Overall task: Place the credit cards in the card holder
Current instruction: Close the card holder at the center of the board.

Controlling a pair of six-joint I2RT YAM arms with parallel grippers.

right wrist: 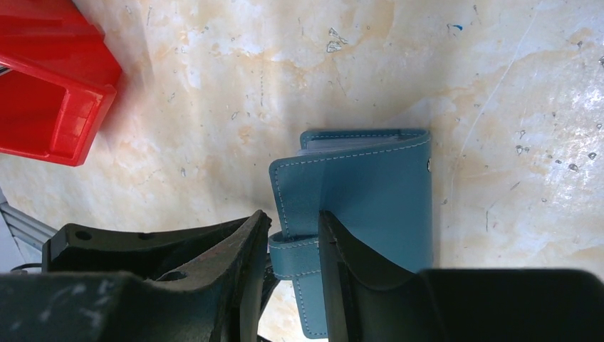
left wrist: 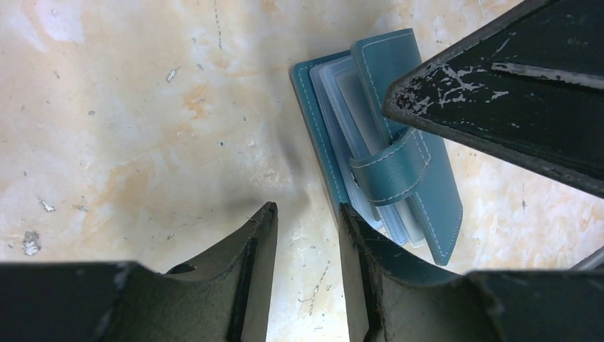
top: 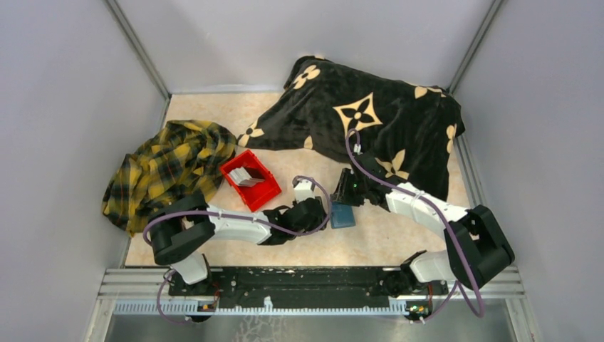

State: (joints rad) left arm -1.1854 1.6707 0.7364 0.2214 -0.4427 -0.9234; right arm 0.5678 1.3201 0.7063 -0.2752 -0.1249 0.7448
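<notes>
A small flat teal-blue leather card holder [top: 342, 215] lies closed near the middle of the beige marbled table [top: 399, 235], between the two arms. Its strap [right wrist: 292, 256] is wrapped around the open edge. In the left wrist view, pale clear sleeves show between its covers.

The left gripper [left wrist: 306, 214] reaches in from 9 o'clock of the holder. It is released: the fingers stand apart with only bare tabletop in the gap. One fingertip [left wrist: 352, 221] overlaps the holder's near corner, though I cannot tell if it touches.

The right gripper [right wrist: 293, 215] comes in from 12 o'clock of the holder. In its own wrist view the two fingers flank the strap, which fills the gap between them. Whether they pinch the strap or only hover above it cannot be told. From the left wrist camera, one scuffed black finger [left wrist: 498, 92] of this gripper crosses over the holder's top cover.

The thin silvery-grey and white credit cards [top: 247, 176] sit in a small red plastic bin [top: 265, 196], at about 10 o'clock from the holder and apart from it.

A yellow and black plaid cloth [top: 167, 171] is bunched at the table's 9 o'clock side, just beside the bin. A black blanket with tan flower motifs [top: 370, 121] covers the 1 o'clock corner.
</notes>
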